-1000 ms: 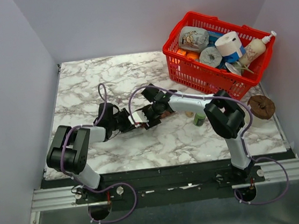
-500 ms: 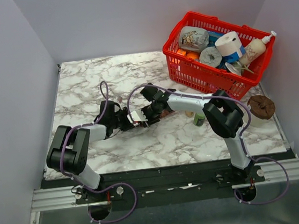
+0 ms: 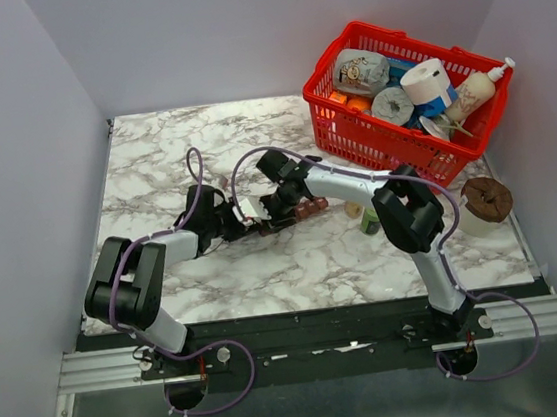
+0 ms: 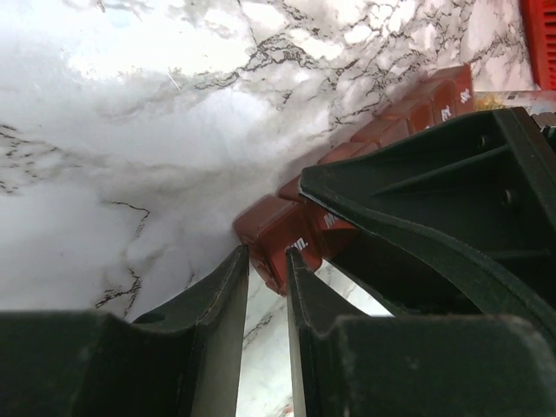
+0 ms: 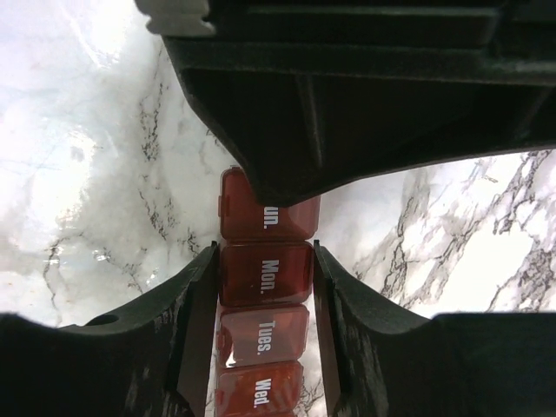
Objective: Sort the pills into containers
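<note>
The organiser [image 5: 265,274] lies flat on the marble counter [image 3: 151,152], near its middle, reaching out to the right from under the two arms' meeting point. Its lids marked Sun., Mon., Tues. and Wed. show in the right wrist view, and all are closed. The right fingers [image 5: 195,295] straddle the strip and pinch it, one against each long side of the Mon. compartment. The left arm's black gripper body hangs over the Sun. end and hides part of that lid.

In the left wrist view, the left fingers [image 4: 221,295] stand almost together with only a thin slit between them. Their tips are at the corner of the strip's end compartment, but I cannot tell whether they nip it.

A small bottle [image 3: 370,221] stands on the counter to the right of the strip, beside the right arm. A red basket [image 3: 392,145] sits well apart at the far right corner, filled with tape rolls and other goods.
</note>
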### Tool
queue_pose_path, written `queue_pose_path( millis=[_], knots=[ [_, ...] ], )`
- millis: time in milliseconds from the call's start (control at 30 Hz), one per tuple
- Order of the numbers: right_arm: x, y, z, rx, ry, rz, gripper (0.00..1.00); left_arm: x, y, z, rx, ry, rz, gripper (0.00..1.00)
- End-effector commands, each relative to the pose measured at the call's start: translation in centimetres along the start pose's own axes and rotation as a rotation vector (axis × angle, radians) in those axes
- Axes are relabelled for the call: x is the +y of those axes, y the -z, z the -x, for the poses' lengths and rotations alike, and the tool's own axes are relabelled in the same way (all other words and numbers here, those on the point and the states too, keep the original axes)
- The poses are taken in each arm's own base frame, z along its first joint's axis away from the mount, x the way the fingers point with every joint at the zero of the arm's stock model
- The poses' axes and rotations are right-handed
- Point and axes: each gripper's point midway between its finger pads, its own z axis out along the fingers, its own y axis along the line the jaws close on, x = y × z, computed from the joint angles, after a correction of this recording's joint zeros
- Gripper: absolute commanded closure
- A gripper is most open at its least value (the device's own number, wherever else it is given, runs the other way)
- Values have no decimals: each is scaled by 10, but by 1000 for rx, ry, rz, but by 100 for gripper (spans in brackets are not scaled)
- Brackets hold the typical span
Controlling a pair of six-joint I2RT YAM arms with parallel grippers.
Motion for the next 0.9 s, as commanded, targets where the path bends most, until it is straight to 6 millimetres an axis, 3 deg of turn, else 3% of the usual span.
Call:
queue_pose_path(
  millis=[0,367,700,867],
  knots=[
    [17,-1,9,-77,-84,112,61,36,2,-17,36,-10,160,71],
    [14,-2,3,-72,-154,116,61,32,2,-19,49,-20,143,71],
    [1,-2,-7,-36,-170,-9,61,-6,4,-20,66,10,-46,66],
    [1,-4,-9,-40,-171,-41,60,-11,8,-27,81,25,-73,66]
  ],
)
